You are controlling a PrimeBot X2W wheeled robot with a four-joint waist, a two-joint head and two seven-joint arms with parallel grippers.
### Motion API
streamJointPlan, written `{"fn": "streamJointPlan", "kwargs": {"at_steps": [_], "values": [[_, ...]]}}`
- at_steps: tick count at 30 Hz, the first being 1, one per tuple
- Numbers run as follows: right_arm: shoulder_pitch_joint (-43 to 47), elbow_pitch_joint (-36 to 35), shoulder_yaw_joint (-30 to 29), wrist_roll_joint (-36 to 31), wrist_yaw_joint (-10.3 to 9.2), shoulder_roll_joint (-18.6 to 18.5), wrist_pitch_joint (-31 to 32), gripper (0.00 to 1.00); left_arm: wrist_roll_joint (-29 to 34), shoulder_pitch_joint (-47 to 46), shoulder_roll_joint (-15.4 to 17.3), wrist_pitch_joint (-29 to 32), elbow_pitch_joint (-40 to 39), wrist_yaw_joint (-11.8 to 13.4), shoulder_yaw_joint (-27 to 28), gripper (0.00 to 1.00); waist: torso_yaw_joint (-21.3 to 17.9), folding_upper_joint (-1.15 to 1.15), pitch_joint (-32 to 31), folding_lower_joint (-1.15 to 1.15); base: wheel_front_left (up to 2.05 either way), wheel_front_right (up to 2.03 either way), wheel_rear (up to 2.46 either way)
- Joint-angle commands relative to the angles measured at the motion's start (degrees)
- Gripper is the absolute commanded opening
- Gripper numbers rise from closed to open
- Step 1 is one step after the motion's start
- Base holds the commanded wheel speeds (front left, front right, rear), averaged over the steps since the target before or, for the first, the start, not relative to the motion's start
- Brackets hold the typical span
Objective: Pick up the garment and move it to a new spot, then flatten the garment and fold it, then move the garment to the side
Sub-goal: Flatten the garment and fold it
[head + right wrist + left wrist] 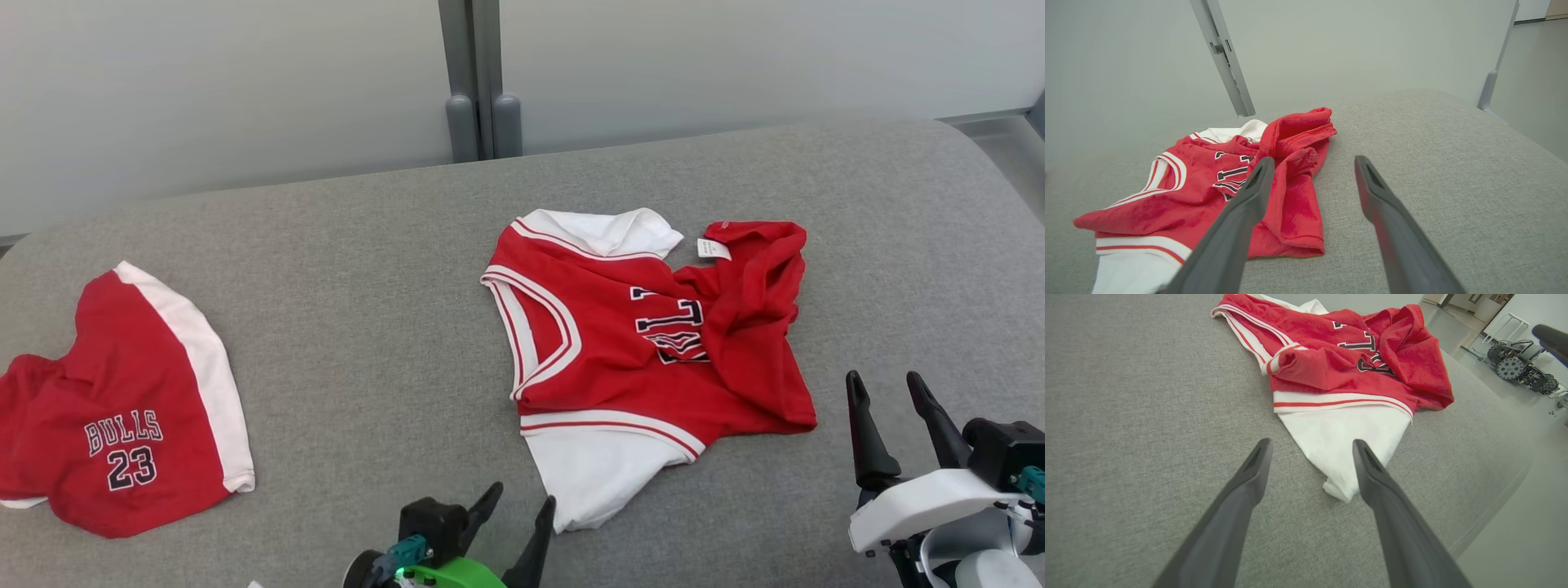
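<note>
— Scanning from your left, what lies there?
— Red Bulls shorts [122, 408], rumpled on the grey cushion [367, 310].
— Then?
— Your left gripper [524, 494], fingers spread, just beside the white hem of the red jersey [604, 327] crumpled mid-cushion. Your right gripper [884, 377], fingers spread too, hovers near its red right edge.

Grey fabric surface [367, 343], perhaps frosted panels [204, 82]
</note>
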Motion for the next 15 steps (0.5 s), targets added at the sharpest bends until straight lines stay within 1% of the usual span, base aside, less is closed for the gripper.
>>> {"fn": "streamJointPlan", "kwargs": {"at_steps": [1, 9, 12, 15], "values": [[-0.41, 0.17, -0.21, -0.53, -0.04, -0.27, 0.04, 1.0, -0.76, -1.3, 0.29, 1.04, 1.3, -0.79, -1.01, 1.0, -0.63, 0.0, 0.41, 0.0, 0.0, 0.0, 0.0], [-0.95, 2.07, -0.65, -1.34, -0.04, 0.4, -0.55, 1.0, -3.49, -4.0, 0.3, 3.89, 5.23, -2.75, -5.46, 1.0, -2.62, 0.0, 1.62, 0.0, 0.0, 0.0, 0.0], [-1.42, 2.78, -0.57, -1.32, -0.04, 0.54, -0.98, 1.0, -4.02, -4.86, 0.29, 4.08, 6.13, -2.73, -6.34, 1.0, -3.37, 0.0, 2.28, 0.0, 0.0, 0.0, 0.0], [-2.2, 3.42, -0.34, -1.23, -0.04, 0.55, -1.19, 1.0, -4.27, -5.91, 0.31, 4.02, 7.27, -2.08, -6.77, 1.0, -4.07, 0.0, 2.91, 0.0, 0.0, 0.0, 0.0]]}}
